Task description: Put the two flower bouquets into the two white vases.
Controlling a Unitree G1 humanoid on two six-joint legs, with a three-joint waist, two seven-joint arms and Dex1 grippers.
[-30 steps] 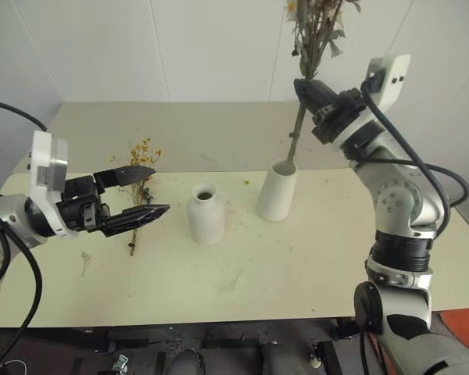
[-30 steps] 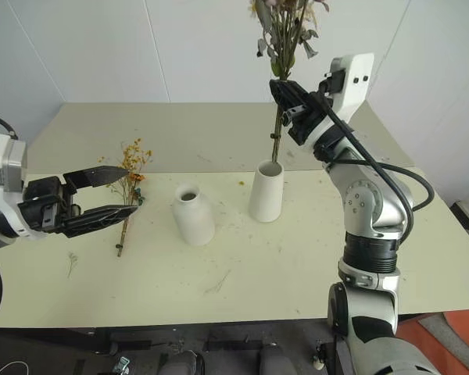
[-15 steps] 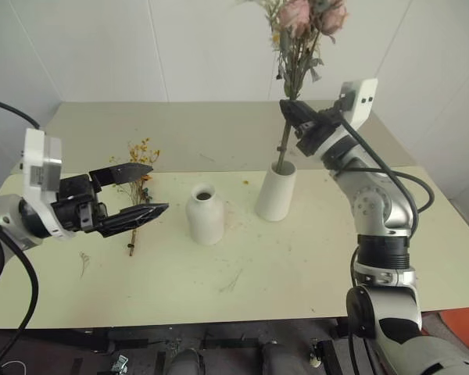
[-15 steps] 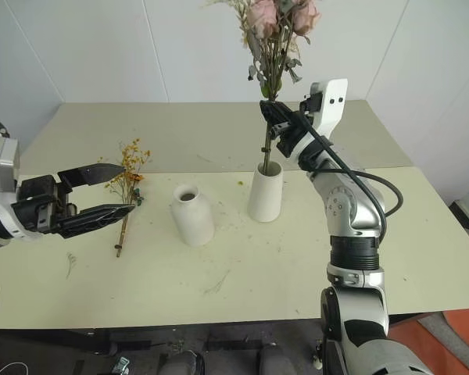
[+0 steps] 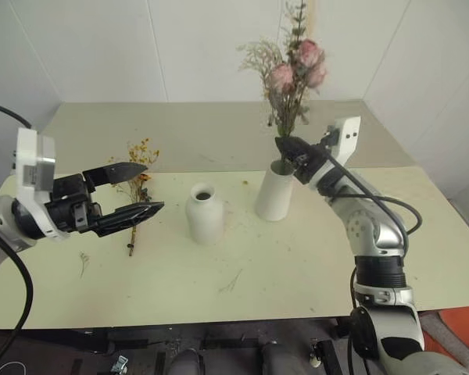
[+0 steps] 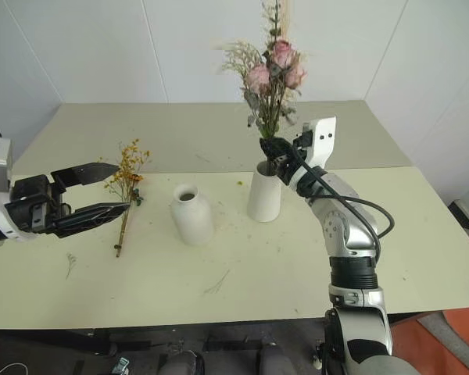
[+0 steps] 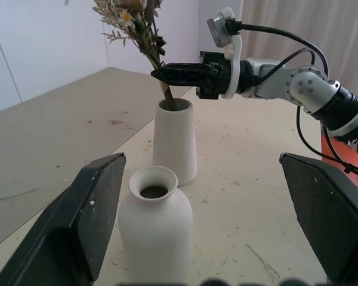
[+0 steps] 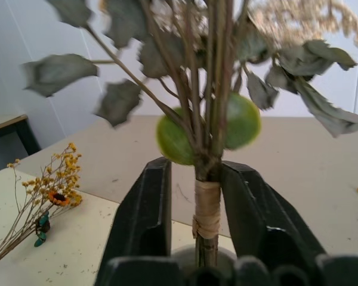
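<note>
The mouth of the short bottle-shaped vase (image 5: 205,213) is open from above, with bare table (image 5: 297,258) in front of it. The tall vase (image 5: 275,190) just beside it is blocked: the rose bouquet (image 5: 291,74) rises from it and the right gripper (image 5: 288,148) straddles the stems. The dried yellow bunch (image 5: 141,176) lies well apart, under the left gripper (image 5: 133,189).

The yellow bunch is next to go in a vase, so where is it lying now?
In the left eye view the yellow bunch lies flat on the table, on its left side, left of the short vase and beneath the open left tool.
</note>
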